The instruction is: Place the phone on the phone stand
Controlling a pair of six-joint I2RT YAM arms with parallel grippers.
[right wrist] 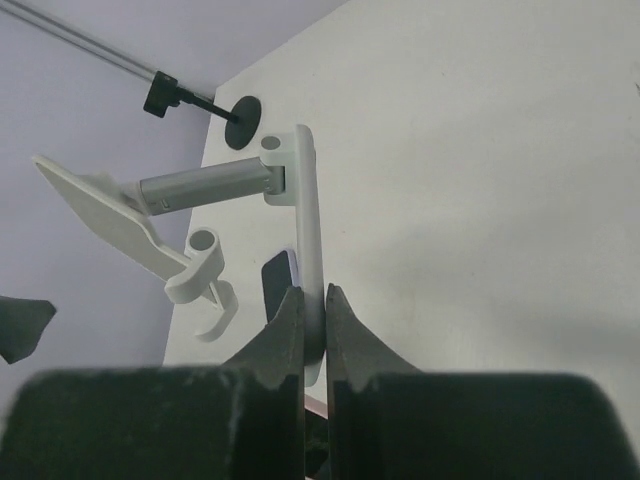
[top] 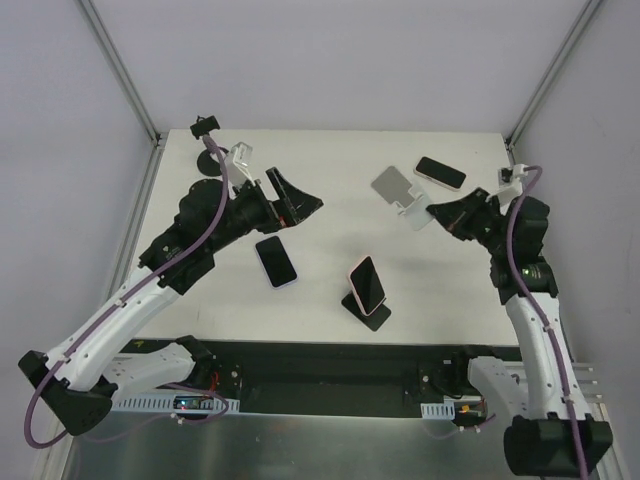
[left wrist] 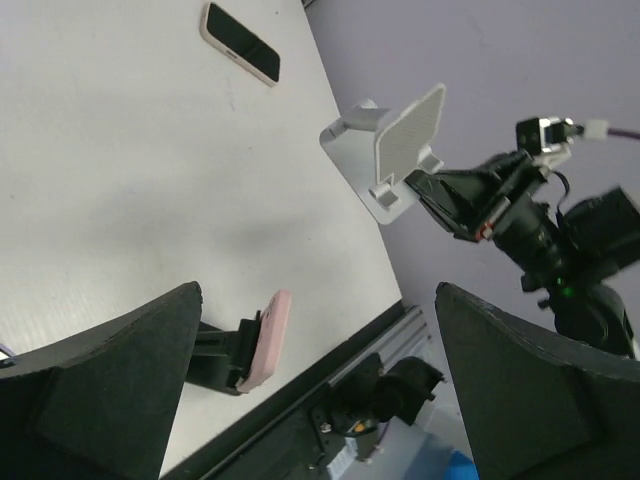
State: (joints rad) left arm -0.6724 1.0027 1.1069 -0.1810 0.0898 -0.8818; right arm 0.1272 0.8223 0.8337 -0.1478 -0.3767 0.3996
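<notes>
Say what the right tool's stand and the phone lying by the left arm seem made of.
Stand: matte white, probably plastic, with a grey textured pad. Phone: glossy dark face, likely glass; pale lilac rim, perhaps a soft case.

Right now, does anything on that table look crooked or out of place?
Yes. The white phone stand near the table's far right isn't standing on its base. The right end effector is clamped on its base plate, holding it tipped on edge. Nothing looks spilled or broken.
</notes>
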